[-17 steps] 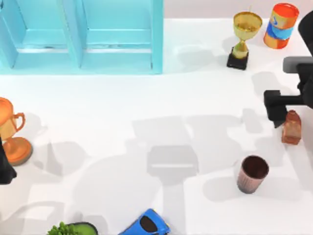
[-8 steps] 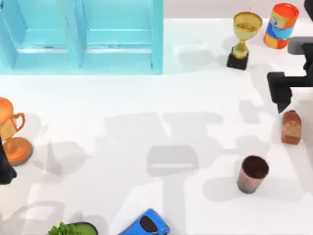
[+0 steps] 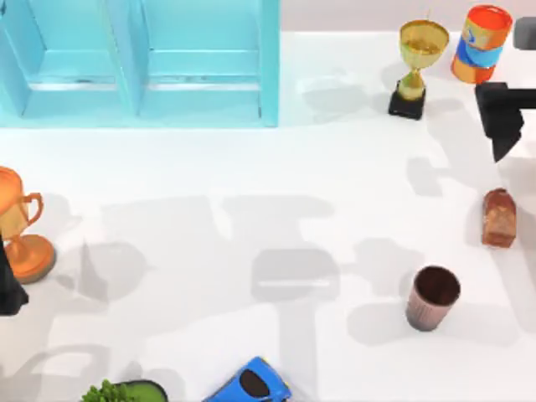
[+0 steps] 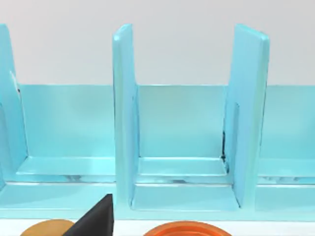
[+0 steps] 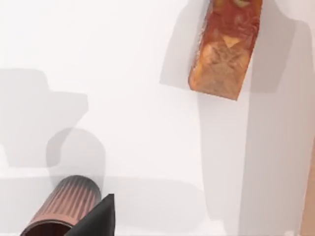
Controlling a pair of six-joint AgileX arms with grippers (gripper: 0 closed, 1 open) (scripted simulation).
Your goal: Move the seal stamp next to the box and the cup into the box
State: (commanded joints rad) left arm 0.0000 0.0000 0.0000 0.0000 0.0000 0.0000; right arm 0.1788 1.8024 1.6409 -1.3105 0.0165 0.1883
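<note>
Seal stamp (image 3: pixel 499 218) stood upright on the table (image 3: pixel 251 167) at about 3 o'clock, near the right edge, w/ the cup (image 3: pixel 432 298) at its 7 o'clock, apart from it. Both sat well away from the box (image 3: pixel 138 63) at 11 o'clock. Stamp looked like a small rigid block, prob light, w/ flat sides; best held across the mid-body, below the rounded top, so it wouldn't tip. Cup seemed stiff and light, ribbed wall giving some grip, but it tapered to the base, so a pinch near the rim or over the wall looked safer.

Right tool (image 3: pixel 502 126) hung at the stamp's 12 o'clock, carrying nothing; can't tell if its fingers were spread or closed. Left tool (image 3: pixel 10 289) sat parked at 9 o'clock by the orange trophy (image 3: pixel 21 226); its state can't be told either.

Count: 1 stamp, 1 cup, 1 box, 2 trophies incl. the gold trophy (image 3: pixel 416 67), 1 can (image 3: pixel 481 43), 1 toy car (image 3: pixel 249 383)
</note>
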